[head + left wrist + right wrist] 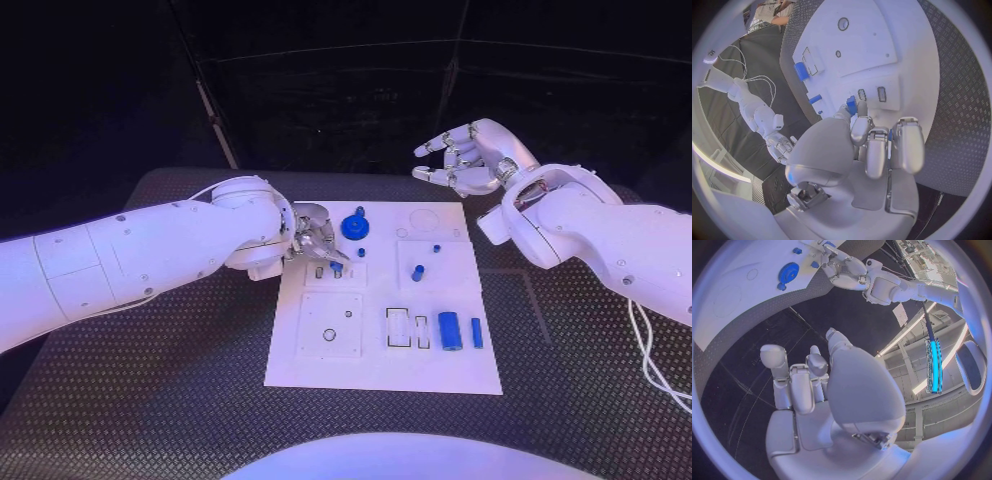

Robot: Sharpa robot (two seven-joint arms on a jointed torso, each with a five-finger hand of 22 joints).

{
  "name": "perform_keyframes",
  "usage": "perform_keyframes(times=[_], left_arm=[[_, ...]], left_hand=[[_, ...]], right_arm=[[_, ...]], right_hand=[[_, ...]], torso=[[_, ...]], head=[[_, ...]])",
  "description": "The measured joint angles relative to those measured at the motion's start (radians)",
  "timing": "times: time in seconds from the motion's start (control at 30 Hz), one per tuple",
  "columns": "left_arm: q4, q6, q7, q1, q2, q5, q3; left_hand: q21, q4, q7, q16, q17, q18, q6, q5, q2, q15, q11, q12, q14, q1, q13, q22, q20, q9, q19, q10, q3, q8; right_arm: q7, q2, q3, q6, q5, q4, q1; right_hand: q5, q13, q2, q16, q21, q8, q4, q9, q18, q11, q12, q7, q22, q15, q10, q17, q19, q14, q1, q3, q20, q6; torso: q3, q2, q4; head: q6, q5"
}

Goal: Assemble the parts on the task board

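Step in hand: the left hand (pixel 306 243) is low over the left upper part of the task board (pixel 384 372) and seems to be seating a small blue part (pixel 851 105) into a slot there; this is my judgement.
Left fingers: curled in, with the blue part pinched at their tips, as the left wrist view shows.
Right hand (pixel 470 158): raised beyond the far edge of the board, well apart from it; its fingers are loosely curled, spread from each other, and hold nothing.
Parts on board: a blue gear (pixel 356 229) near the far edge, just beside the left hand; a small blue peg (pixel 418 272) in the middle; a blue cylinder (pixel 450 330) and a thin blue bar (pixel 476 333) near the right edge.
Next move: probably press the part straight down, then let go; it asks for good alignment with the slot.
Views: the head view gives the whole layout on the bench (pixel 159 400), but the left fingers cover the part there; the left wrist view shows the pinch itself.
Right wrist view: it shows the gear (pixel 789 273) and the left hand (pixel 842 267) from afar.
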Motion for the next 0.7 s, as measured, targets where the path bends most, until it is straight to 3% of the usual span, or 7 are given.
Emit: perform_keyframes(times=[0.07, 0.3, 0.7], left_arm=[[0.011, -0.020, 0.000, 0.000, -0.011, 0.002, 0.000], [0.040, -0.084, 0.000, -0.011, -0.032, -0.003, 0.000], [0.059, -0.169, 0.000, -0.046, -0.030, -0.061, -0.001]], left_hand=[[0.000, 0.020, 0.000, 0.000, 0.000, 0.000, 0.000, 0.004, -0.018, 0.000, 0.005, 0.000, 0.000, -0.011, 0.000, 0.000, 0.000, 0.011, 0.000, 0.005, 0.020, 0.000], [0.005, 0.017, 0.000, 0.000, 0.000, 0.000, 0.000, 0.004, -0.065, 0.000, 0.005, 0.011, 0.000, -0.044, -0.001, 0.000, -0.003, 0.027, 0.003, 0.005, 0.106, 0.006], [0.005, 0.022, 0.000, 0.000, 0.000, 0.000, 0.001, 0.004, -0.085, 0.000, 0.005, 0.016, 0.000, -0.062, 0.000, 0.000, -0.003, 0.041, 0.003, 0.005, 0.149, 0.006]], right_arm=[[0.000, -0.001, 0.000, 0.000, 0.000, -0.002, 0.000], [0.001, -0.002, 0.000, 0.001, 0.000, -0.005, 0.000], [0.002, -0.002, 0.000, 0.002, 0.000, -0.010, 0.000]], right_hand=[[0.000, 0.000, 0.000, 0.000, 0.000, 0.000, 0.000, 0.000, 0.000, 0.000, 0.000, 0.000, 0.000, 0.000, 0.000, 0.000, 0.000, 0.000, 0.000, 0.000, 0.000, 0.000], [0.000, 0.000, 0.000, 0.000, 0.000, 0.000, 0.000, 0.000, 0.000, 0.000, 0.000, 0.000, 0.000, 0.000, 0.000, 0.000, 0.000, 0.000, 0.000, 0.000, 0.000, 0.000], [0.000, 0.000, 0.000, 0.000, 0.000, 0.000, 0.000, 0.000, 0.000, 0.000, 0.000, 0.000, 0.000, 0.000, 0.000, 0.000, 0.000, 0.000, 0.000, 0.000, 0.000, 0.000]], torso=[[0.0003, 0.000, 0.0007], [0.0022, -0.003, 0.0050], [0.0034, -0.004, 0.0060]], head=[[0.000, 0.000], [-0.004, -0.001], [-0.010, 0.001]])
